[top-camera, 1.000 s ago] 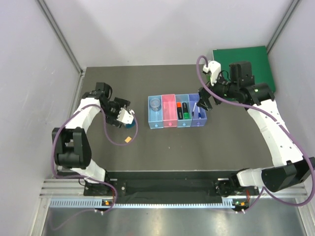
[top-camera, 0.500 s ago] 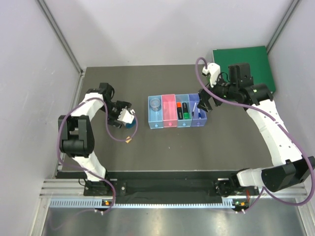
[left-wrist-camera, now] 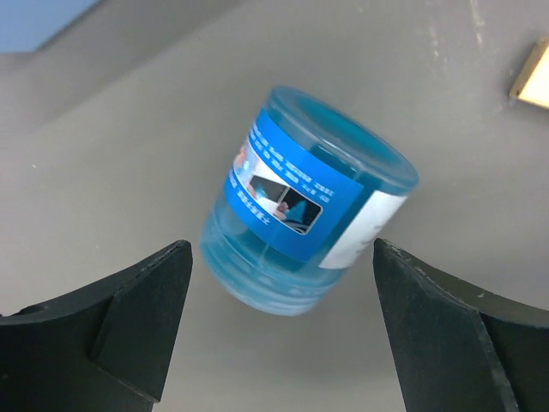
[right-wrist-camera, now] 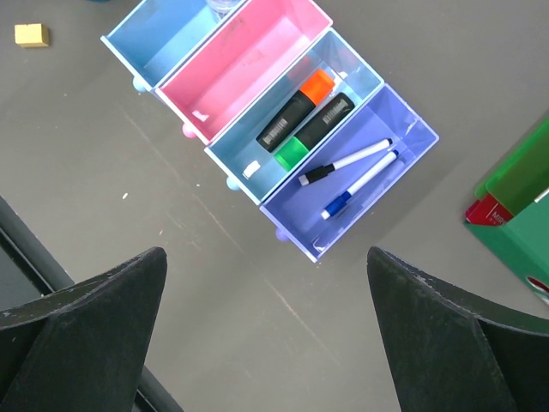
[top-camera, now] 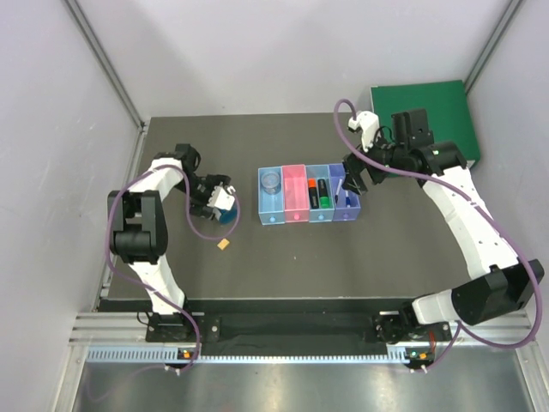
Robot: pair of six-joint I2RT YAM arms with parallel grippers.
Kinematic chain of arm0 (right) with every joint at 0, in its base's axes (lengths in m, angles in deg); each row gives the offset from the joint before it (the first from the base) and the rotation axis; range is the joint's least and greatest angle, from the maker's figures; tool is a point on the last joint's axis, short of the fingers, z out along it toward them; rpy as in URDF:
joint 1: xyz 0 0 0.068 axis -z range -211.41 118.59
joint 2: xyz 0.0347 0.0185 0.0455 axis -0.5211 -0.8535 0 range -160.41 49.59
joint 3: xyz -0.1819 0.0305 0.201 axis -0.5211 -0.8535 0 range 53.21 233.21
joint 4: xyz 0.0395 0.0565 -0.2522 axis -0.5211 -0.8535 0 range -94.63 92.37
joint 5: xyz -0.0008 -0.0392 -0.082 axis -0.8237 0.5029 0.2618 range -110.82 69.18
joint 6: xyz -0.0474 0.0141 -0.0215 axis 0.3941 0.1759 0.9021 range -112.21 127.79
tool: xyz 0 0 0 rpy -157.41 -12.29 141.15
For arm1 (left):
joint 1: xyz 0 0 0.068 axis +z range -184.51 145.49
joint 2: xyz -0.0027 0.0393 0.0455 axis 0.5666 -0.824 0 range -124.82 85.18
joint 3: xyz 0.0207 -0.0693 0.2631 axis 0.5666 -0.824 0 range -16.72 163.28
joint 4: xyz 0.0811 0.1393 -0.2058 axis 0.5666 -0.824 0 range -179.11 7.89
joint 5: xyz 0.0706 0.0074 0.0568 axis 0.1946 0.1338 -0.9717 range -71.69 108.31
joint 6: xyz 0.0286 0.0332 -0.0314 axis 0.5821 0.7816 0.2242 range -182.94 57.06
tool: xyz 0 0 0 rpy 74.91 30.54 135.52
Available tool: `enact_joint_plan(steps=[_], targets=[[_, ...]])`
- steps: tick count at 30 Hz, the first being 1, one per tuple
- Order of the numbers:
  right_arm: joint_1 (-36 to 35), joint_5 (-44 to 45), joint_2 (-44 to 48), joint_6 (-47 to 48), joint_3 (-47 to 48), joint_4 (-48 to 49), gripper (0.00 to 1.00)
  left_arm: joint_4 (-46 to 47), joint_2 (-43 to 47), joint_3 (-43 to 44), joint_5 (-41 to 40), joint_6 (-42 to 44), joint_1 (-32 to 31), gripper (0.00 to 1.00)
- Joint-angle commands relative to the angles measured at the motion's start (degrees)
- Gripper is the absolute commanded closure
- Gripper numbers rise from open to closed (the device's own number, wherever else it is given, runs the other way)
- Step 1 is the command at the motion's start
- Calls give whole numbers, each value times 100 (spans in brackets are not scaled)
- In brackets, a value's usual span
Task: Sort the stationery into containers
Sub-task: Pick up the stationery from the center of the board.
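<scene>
**Blue tin framed by our left fingers, not yet gripped**

Closest to the table's front edge, towards its left side, the tiny orange block (top-camera: 223,245) lies loose. Just behind it is the blue tin (left-wrist-camera: 304,227). Our left gripper (top-camera: 222,206) brackets it with fingers (left-wrist-camera: 141,296) spread wide, a gap on either side, holding nothing. We judge this stance is meant for a squeeze across the tin's round wall.

At mid-table sits the row of bins (right-wrist-camera: 257,51), filled like with like: the grey tin (top-camera: 271,181) in the left blue one, both highlighters (right-wrist-camera: 296,116) in the third, both pens (right-wrist-camera: 352,172) in the purple one.

Our right gripper (top-camera: 353,178) hovers by the purple end, fully open and empty, probably keeping clear. The green binder (top-camera: 425,107) occupies the far right corner.
</scene>
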Motion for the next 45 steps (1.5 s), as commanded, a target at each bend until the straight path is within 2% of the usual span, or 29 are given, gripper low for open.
enact_joint_plan(steps=[1,11,16,18,23,30,40,45], targets=[[58,-14,-38,19,148,94,0,16,105,158,599,3983,12,9],[58,30,32,37,69,77,0,-107,-18,106,433,3992,-129,10],[67,39,41,28,51,103,0,-230,-150,158,240,3992,-234,14],[76,47,41,19,68,94,0,-300,-193,176,143,3992,-269,17],[76,39,50,10,60,94,0,-327,-203,71,20,3992,-305,32],[67,30,14,-16,112,94,0,-213,-45,-114,-25,3974,-314,45],[67,-285,-21,-112,104,33,0,-20,579,-263,651,3930,-340,54],[67,-778,-126,-271,235,50,0,393,1150,-334,1231,3483,-393,56]])
